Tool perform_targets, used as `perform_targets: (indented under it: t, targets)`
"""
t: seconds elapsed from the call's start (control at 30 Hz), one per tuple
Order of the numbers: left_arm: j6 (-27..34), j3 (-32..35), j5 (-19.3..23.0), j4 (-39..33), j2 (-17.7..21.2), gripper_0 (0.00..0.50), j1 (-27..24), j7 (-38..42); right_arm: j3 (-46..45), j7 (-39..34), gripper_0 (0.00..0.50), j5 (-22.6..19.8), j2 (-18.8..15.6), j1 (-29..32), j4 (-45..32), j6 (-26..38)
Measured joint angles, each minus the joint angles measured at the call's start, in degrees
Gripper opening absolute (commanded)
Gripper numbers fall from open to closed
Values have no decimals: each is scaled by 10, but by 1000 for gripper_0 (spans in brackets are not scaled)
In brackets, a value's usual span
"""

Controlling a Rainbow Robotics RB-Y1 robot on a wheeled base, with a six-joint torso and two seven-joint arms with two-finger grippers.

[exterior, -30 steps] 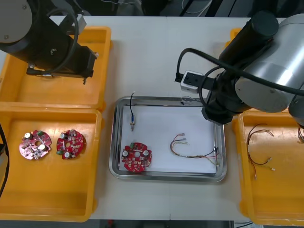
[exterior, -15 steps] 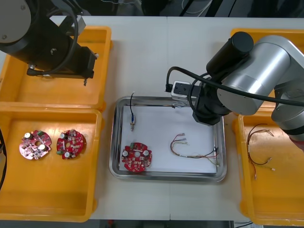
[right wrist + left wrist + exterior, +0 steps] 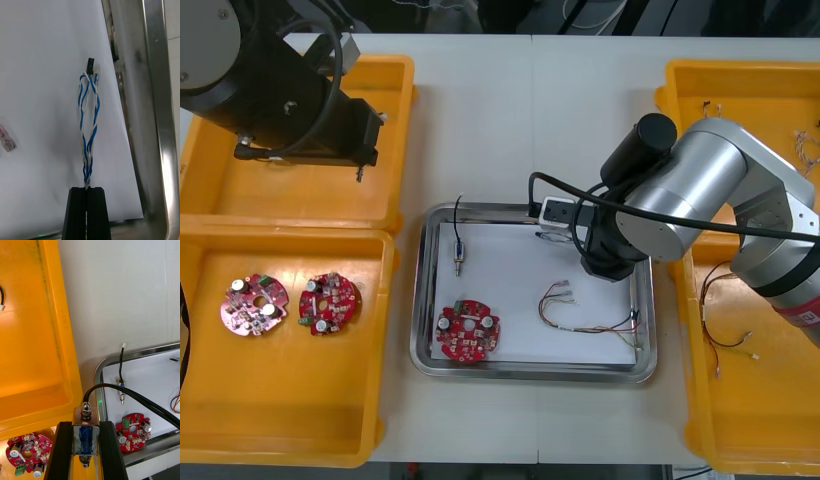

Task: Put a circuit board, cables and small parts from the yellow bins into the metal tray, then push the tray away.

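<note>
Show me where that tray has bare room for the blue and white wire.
Bare: the metal tray's white middle, between small metal part, circuit board and red and yellow cable, and the far right, under the right end effector holding the blue and white cable. Crowded: near right corner. Left end effector holds another part over the left bins.

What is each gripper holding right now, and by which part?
Right gripper pinches the twisted blue and white cable by one end, over the metal tray. Left gripper clamps a small metal part by its body, over a left yellow bin.
</note>
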Motion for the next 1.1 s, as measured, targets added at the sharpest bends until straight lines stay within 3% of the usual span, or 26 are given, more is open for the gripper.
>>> perform_targets:
  t: [0.23, 0.27, 0.3, 0.37, 0.43, 0.47, 0.93, 1.1]
  targets:
    - [0, 0, 1, 0, 1, 0, 0, 0, 1, 0, 0, -20, 0, 0, 1, -1]
    - [0, 0, 1, 0, 1, 0, 0, 0, 1, 0, 36, -20, 0, 0, 1, -1]
    - [0, 0, 1, 0, 1, 0, 0, 0, 1, -1, 72, -20, 0, 0, 1, -1]
    - [0, 0, 1, 0, 1, 0, 0, 0, 1, -1, 352, -20, 0, 0, 1, -1]
    - [0, 0, 1, 0, 1, 0, 0, 0, 1, -1, 479, -20, 0, 0, 1, -1]
    - [0, 0, 1, 0, 1, 0, 0, 0, 1, -1, 500, -20, 0, 0, 1, -1]
    - [0, 0, 3, 0, 1, 0, 0, 0, 1, -1, 500, -13, 0, 0, -10, 2]
    - [0, -1, 3, 0, 1, 0, 0, 1, -6, -3, 500, -1, 5, 0, -44, 41]
